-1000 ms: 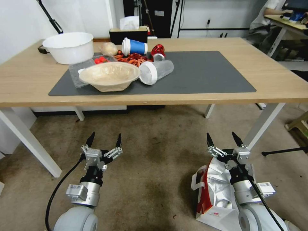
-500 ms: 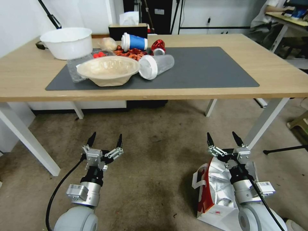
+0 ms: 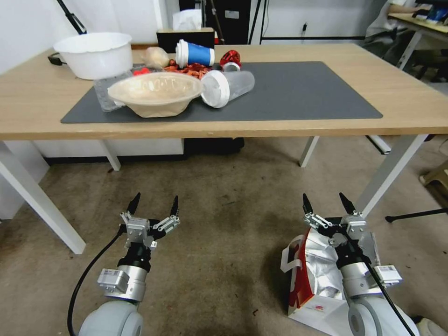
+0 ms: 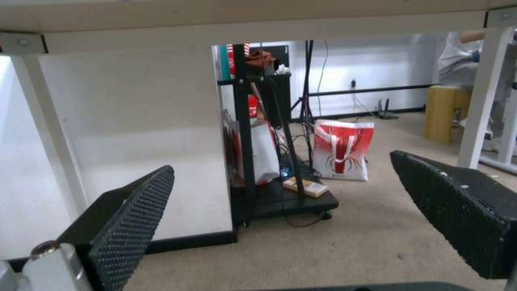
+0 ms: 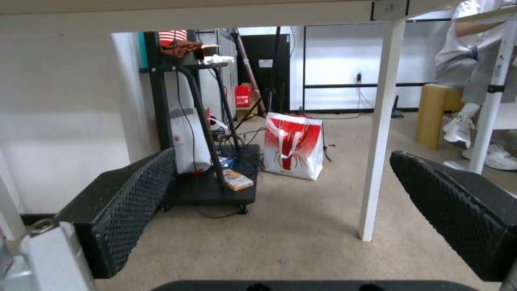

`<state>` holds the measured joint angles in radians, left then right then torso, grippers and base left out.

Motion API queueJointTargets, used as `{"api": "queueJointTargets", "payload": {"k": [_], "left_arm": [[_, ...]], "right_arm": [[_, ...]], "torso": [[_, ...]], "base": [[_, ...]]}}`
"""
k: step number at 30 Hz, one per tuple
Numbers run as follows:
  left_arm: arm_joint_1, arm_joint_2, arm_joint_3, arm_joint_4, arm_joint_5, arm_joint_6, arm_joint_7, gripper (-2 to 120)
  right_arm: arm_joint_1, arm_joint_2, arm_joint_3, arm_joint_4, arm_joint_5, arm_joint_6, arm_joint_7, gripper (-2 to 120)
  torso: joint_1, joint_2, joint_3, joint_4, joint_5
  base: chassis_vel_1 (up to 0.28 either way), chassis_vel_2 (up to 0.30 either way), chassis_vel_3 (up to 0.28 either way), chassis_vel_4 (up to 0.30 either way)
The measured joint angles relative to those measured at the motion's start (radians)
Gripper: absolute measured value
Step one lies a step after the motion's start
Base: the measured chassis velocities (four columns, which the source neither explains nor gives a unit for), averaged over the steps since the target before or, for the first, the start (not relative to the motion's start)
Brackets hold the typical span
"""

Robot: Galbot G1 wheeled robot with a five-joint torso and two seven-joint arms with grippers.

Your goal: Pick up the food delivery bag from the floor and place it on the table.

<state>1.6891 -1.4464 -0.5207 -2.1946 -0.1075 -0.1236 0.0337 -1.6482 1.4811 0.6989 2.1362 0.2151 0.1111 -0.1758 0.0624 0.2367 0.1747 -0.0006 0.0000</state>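
Note:
The food delivery bag [image 3: 311, 273] stands open on the floor [image 3: 224, 224] at the lower right, white with a red side, silver foil lining and a white handle. My right gripper [image 3: 325, 205] hovers open just above the bag's far rim, touching nothing; its arm hides part of the bag. Over bare carpet to the left, my left gripper [image 3: 155, 205] is open and empty. The light-wood table [image 3: 410, 107] with its dark grey mat [image 3: 298, 88] stretches ahead. In the wrist views, the left gripper [image 4: 280, 161] and the right gripper [image 5: 282, 155] point under the table.
Bowls [image 3: 156, 93], cups [image 3: 228, 91] and food clutter the mat's left half. White table legs [image 3: 389, 172] flank the space in front. Beyond the table stand a black cart [image 5: 210, 178], another red-and-white bag [image 5: 293, 145] and a wooden stool [image 5: 433, 117].
The whole head view has shifted, with the table sliding up the picture, so the camera has moved. Both grippers stay open and hold their places; the bag lies as before.

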Motion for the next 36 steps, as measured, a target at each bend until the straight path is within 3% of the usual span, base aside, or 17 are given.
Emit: {"api": "queueJointTargets", "payload": {"k": [36], "left_arm": [[-0.004,0.002,-0.002,-0.001,-0.001,-0.001,0.008,100]], "right_arm": [[0.016,-0.003,0.003,0.002,0.002,-0.007,0.002,100]], "torso": [[-0.029,-0.141,-0.113,0.0,0.0]], "base": [[0.0,0.0,0.0,0.0]]}}
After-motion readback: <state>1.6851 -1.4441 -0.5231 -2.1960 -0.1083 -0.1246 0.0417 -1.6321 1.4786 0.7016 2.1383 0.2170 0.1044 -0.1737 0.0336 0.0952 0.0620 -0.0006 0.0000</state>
